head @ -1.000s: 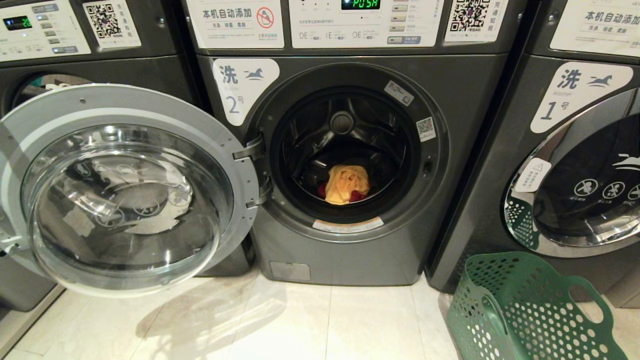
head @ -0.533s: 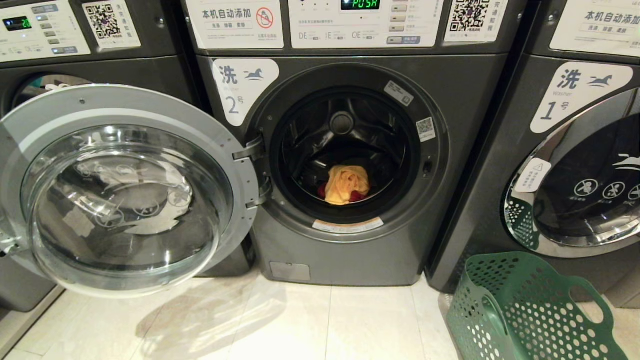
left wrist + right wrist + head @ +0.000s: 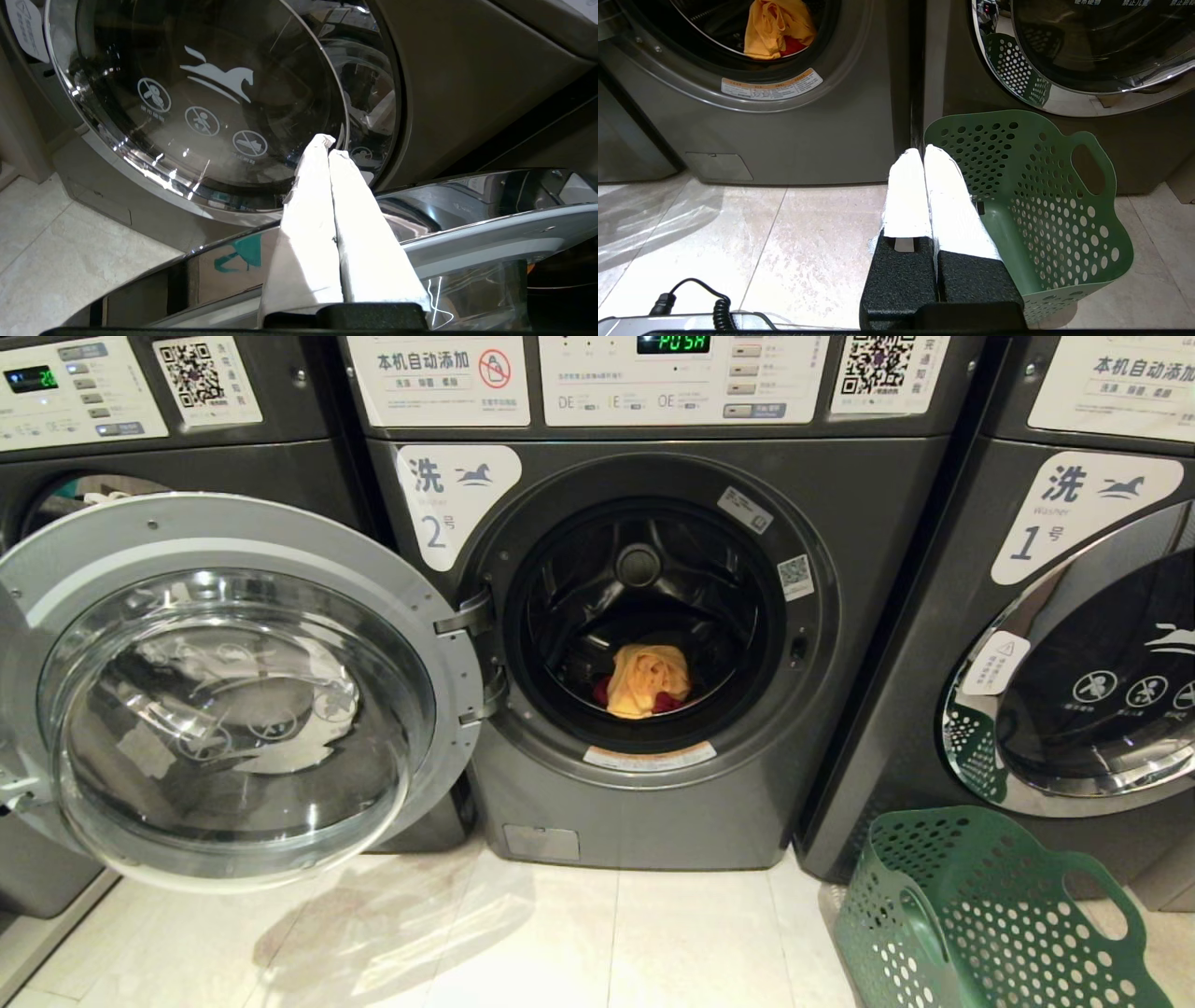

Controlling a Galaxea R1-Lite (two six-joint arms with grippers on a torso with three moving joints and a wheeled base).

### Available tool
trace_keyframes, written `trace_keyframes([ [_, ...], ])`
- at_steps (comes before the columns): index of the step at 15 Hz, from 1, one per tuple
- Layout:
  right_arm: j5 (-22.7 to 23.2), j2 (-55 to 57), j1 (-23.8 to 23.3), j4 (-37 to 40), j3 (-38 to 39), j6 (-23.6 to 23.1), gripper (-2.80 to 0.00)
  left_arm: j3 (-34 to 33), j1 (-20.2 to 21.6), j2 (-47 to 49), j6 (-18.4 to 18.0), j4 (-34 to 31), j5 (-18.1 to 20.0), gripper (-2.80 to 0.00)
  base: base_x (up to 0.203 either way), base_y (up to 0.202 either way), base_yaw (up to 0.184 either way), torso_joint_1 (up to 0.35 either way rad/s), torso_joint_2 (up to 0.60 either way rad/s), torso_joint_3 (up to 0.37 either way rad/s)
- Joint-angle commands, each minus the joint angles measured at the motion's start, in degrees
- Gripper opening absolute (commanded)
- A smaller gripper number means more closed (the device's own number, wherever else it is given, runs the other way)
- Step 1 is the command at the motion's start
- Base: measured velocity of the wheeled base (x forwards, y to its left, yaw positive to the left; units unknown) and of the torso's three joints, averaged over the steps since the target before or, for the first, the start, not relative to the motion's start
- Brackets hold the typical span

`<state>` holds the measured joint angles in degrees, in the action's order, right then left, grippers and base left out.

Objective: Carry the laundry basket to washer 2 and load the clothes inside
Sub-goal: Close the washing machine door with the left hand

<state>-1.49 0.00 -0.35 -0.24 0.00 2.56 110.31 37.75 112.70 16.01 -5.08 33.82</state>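
Clothes (image 3: 646, 679) in washer 2 (image 3: 644, 616), basket (image 3: 1031, 210) empty. My L gripper (image 3: 327, 144) clenched, empty, behind open door (image 3: 233, 681); R gripper (image 3: 922, 154) clenched too. I'd push near rim, slow.

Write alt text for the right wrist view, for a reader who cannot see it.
The shut right claw hangs above a tiled floor beside an empty green laundry basket. Behind stands an open grey washer with yellow and red clothes in its drum.
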Motion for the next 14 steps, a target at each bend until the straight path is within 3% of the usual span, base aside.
trace_keyframes([
  [1,-0.01,0.09,0.0,-0.02,-0.01,-0.19,-2.8,-0.01,-0.22,0.15,0.08,-1.72,0.22,-2.8,0.0,0.0,0.0,0.0,0.0,0.0],
  [11,-0.09,0.09,0.0,-0.02,-0.09,-0.19,-2.8,-0.1,-2.5,-5.23,0.07,-16.21,0.11,-2.8,0.0,0.0,0.0,0.0,0.0,0.0],
  [14,-0.05,0.09,-0.03,-0.02,-0.04,-0.19,-2.8,-0.1,-2.99,-11.31,-0.16,-29.56,0.89,-2.8,0.0,0.0,0.0,0.0,0.0,0.0],
])
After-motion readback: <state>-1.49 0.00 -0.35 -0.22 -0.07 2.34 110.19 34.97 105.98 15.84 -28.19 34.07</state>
